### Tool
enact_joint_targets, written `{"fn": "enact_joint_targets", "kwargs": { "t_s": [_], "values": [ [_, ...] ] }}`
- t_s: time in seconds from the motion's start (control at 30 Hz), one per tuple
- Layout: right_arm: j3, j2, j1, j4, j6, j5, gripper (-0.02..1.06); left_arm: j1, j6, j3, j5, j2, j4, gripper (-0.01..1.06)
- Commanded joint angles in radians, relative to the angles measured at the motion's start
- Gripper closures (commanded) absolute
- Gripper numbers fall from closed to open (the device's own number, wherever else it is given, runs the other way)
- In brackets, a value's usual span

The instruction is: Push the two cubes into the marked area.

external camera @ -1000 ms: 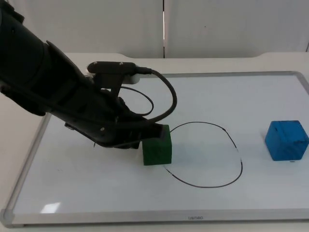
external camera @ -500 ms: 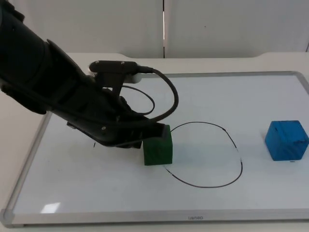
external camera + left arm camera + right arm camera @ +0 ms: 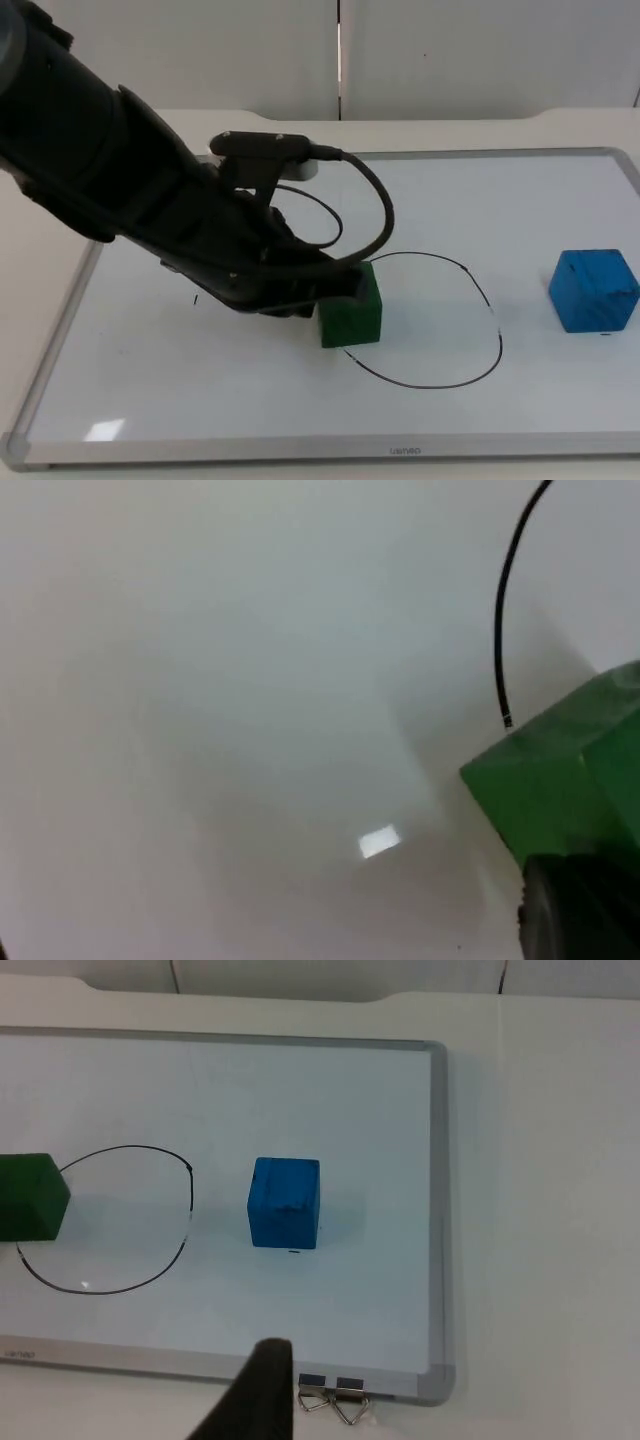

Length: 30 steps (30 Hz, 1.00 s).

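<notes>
The green cube (image 3: pixel 351 312) is pressed at the outline (image 3: pixel 480 290) by the left gripper (image 3: pixel 335 285), finger state untellable; off-centre contact may spin it aside.

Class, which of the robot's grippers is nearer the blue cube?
Right. The right gripper hangs off the whiteboard's edge, facing the blue cube; the left gripper presses the green cube on the drawn loop's outline.

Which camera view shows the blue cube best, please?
The right wrist view: the blue cube stands whole and unobstructed on the whiteboard, outside the drawn outline. The top view shows it near the picture's right edge. The left wrist view shows the green cube instead.
</notes>
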Motion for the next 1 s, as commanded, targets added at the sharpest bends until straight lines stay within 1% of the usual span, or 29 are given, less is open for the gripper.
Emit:
{"fn": "enact_joint_targets", "kwargs": {
  "t_s": [0.0, 0.1, 0.2, 0.5, 0.6, 0.67, 0.7, 0.77, 0.97],
  "values": [
    [0.006, -0.004, -0.005, 0.003, -0.002, -0.005, -0.01, -0.007, 0.001, -0.005, -0.005, -0.002, -0.008, 1.05],
    [0.006, -0.004, -0.005, 0.003, -0.002, -0.005, -0.01, -0.007, 0.001, -0.006, -0.031, -0.002, -0.012, 1.05],
    [0.006, -0.004, -0.005, 0.003, -0.002, -0.005, -0.01, -0.007, 0.001, -0.006, -0.04, -0.002, -0.011, 1.05],
    [0.006, -0.004, -0.005, 0.003, -0.002, -0.005, -0.01, -0.007, 0.001, -0.006, -0.008, -0.002, -0.03, 1.05],
    [0.006, -0.004, -0.005, 0.003, -0.002, -0.005, -0.01, -0.029, 0.001, -0.006, 0.0, -0.002, -0.03, 1.05],
    [0.006, -0.004, -0.005, 0.003, -0.002, -0.005, -0.01, -0.039, 0.001, -0.006, -0.015, -0.002, -0.03, 1.05],
    [0.006, -0.004, -0.005, 0.003, -0.002, -0.005, -0.01, -0.053, 0.001, -0.006, -0.044, -0.002, -0.03, 1.05],
    [0.006, -0.004, -0.005, 0.003, -0.002, -0.005, -0.01, -0.062, 0.003, -0.01, -0.069, 0.008, -0.03, 1.05],
    [0.006, -0.004, -0.005, 0.003, -0.002, -0.005, -0.01, -0.062, 0.003, -0.047, -0.061, 0.058, -0.026, 1.05]
  ]
}}
